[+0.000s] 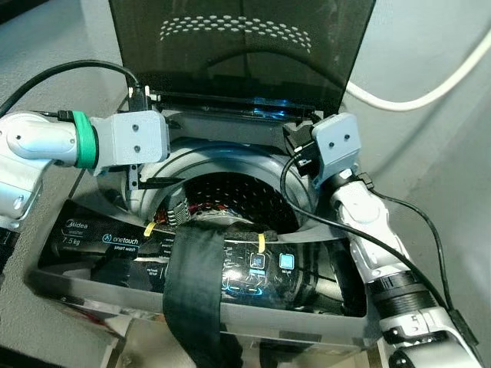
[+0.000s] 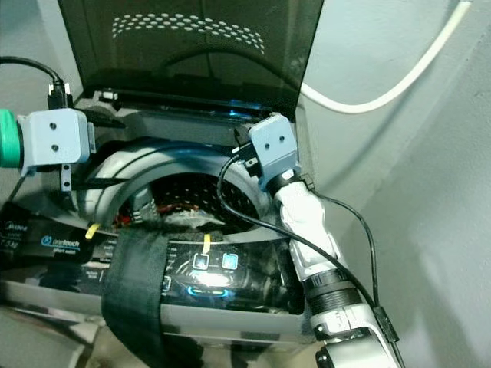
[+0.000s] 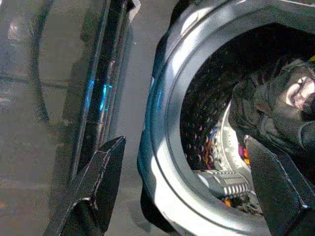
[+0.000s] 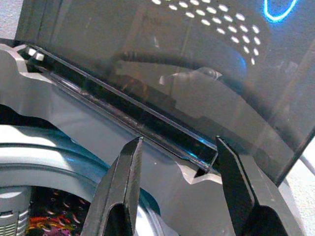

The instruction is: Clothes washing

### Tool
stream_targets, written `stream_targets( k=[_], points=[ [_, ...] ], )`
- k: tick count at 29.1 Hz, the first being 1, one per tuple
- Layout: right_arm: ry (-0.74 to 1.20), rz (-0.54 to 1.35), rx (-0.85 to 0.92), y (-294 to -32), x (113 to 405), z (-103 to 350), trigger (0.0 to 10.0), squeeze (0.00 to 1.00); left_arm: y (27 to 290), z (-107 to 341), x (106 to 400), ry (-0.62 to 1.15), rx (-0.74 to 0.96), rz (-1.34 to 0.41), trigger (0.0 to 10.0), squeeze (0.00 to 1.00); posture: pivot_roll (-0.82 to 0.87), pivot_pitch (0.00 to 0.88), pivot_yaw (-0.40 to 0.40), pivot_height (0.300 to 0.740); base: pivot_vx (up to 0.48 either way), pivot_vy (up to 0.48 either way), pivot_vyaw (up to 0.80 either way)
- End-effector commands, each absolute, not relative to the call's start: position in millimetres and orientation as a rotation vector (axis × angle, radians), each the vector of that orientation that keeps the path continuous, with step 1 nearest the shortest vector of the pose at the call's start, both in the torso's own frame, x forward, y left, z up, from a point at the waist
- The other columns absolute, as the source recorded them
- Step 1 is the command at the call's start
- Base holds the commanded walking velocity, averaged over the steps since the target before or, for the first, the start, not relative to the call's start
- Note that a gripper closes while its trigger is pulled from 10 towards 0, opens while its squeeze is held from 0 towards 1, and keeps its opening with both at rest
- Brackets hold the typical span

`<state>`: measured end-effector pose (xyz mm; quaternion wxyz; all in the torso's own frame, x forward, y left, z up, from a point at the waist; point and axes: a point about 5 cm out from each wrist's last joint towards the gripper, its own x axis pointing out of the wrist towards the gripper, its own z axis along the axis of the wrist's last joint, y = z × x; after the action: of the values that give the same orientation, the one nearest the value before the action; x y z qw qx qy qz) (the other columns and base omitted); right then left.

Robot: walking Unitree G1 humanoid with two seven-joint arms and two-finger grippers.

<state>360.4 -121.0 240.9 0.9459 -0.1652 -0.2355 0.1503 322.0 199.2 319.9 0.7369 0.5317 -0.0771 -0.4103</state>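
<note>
A top-loading washing machine (image 1: 100, 241) stands before me with its dark lid (image 1: 245, 54) raised upright at the back. Inside the perforated drum (image 1: 238, 192) lies a dark grey garment (image 3: 275, 103). My left gripper (image 3: 183, 145) hovers over the left side of the tub's rim (image 3: 157, 147), open and holding nothing, with one finger outside the rim and one over the drum. My right gripper (image 4: 178, 145) is open at the back right of the opening, pointing at the lid's hinge edge (image 4: 147, 123), with nothing between its fingers.
Part of a dark garment hangs over the lit control panel (image 1: 257, 264) at the front. A white hose (image 1: 430, 92) runs along the grey wall on the right. The wall stands close behind and to the right of the machine.
</note>
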Motion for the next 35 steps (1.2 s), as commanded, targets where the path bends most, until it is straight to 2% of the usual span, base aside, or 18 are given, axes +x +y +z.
stream_targets(
  k=[1, 5, 7, 8, 10, 11, 14, 15, 17, 19, 20, 22, 24, 29, 35],
  points=[
    [-0.469, 0.305, -0.345, -121.7, 360.6, 236.0, 10.0, 0.0, 199.5, 306.9, 324.1, -0.119, 1.104, -0.95, 10.0, 1.0, 0.17, 0.046, 0.05, 0.74, 0.0, 0.0, 0.0],
    [-0.47, 0.305, -0.347, -122.3, 360.4, 235.9, 10.0, 0.0, 194.5, 306.7, 321.8, -0.138, 1.041, -1.004, 10.0, 1.0, 0.17, 0.046, 0.05, 0.74, 0.0, 0.0, 0.0],
    [-0.47, 0.3, -0.35, -124.3, 360.1, 235.3, 10.0, 0.0, 180.6, 319.4, 305.8, -0.249, 0.863, -1.142, 10.0, 1.0, 0.16, 0.043, 0.054, 0.74, 0.0, 0.0, 0.0],
    [-0.47, 0.299, -0.35, -124.6, 359.9, 235.1, 10.0, 0.0, 174.8, 328.8, 295.8, -0.323, 0.785, -1.192, 10.0, 0.58, 0.16, 0.039, 0.057, 0.74, 0.0, 0.0, 0.0],
    [-0.471, 0.298, -0.35, -124.5, 359.7, 235.0, 10.0, 0.0, 171.6, 334.6, 289.2, -0.367, 0.739, -1.221, 10.0, 0.58, 0.16, 0.039, 0.057, 0.74, 0.0, 0.0, 0.0],
    [-0.473, 0.3, -0.347, -124.0, 359.5, 235.0, 10.0, 0.0, 168.0, 341.6, 284.5, -0.415, 0.678, -1.23, 10.0, 0.0, 0.16, 0.039, 0.057, 0.74, 0.0, 0.0, 0.0],
    [-0.474, 0.301, -0.344, -123.7, 359.4, 235.0, 10.0, 0.0, 166.0, 345.5, 282.2, -0.44, 0.643, -1.232, 10.0, 0.0, 0.16, 0.039, 0.057, 0.74, 0.0, 0.0, 0.0],
    [-0.475, 0.363, -0.241, -119.3, 356.0, 237.4, 10.0, 0.0, 162.6, 353.3, 279.2, -0.497, 0.536, -1.221, 10.0, 0.0, 0.17, 0.039, 0.055, 0.74, 0.0, 0.0, 0.0],
    [-0.451, 0.715, -0.038, -104.6, 331.4, 242.1, 10.0, 0.0, 161.3, 358.4, 280.3, -0.567, 0.373, -1.133, 10.0, 0.0, 0.17, 0.037, 0.051, 0.74, 0.0, 0.0, 0.0],
    [-0.451, 0.715, -0.038, -104.6, 331.4, 242.1, 10.0, 0.0, 161.3, 358.4, 280.3, -0.567, 0.373, -1.133, 10.0, 0.0, 0.17, 0.037, 0.051, 0.74, 0.0, 0.0, 0.0],
    [-0.432, 0.899, -0.012, -99.3, 315.3, 241.4, 10.0, 0.0, 162.3, 357.7, 282.4, -0.581, 0.323, -1.087, 10.0, 0.0, 0.17, 0.038, 0.048, 0.74, 0.0, 0.0, 0.0],
    [-0.432, 0.899, -0.012, -99.3, 315.3, 241.4, 10.0, 0.0, 162.3, 357.7, 282.4, -0.581, 0.323, -1.087, 10.0, 0.0, 0.17, 0.038, 0.048, 0.74, 0.0, 0.0, 0.0],
    [-0.339, 1.144, -0.105, -95.7, 290.6, 228.0, 10.0, 0.0, 166.4, 355.9, 282.4, -0.588, 0.259, -1.028, 10.0, 0.0, 0.16, 0.045, 0.044, 0.74, 0.0, 0.0, 0.0],
    [-0.245, 1.333, -0.217, -89.2, 270.2, 214.1, 10.0, 0.0, 171.0, 352.8, 278.6, -0.558, 0.24, -1.02, 10.0, 0.0, 0.16, 0.052, 0.043, 0.74, 0.0, 0.0, 0.0],
    [-0.183, 1.401, -0.308, -81.6, 265.8, 201.9, 10.0, 0.0, 169.9, 347.1, 277.3, -0.515, 0.214, -1.0, 10.0, 0.0, 0.15, 0.057, 0.04, 0.74, 0.0, 0.0, 0.0]
  ],
)
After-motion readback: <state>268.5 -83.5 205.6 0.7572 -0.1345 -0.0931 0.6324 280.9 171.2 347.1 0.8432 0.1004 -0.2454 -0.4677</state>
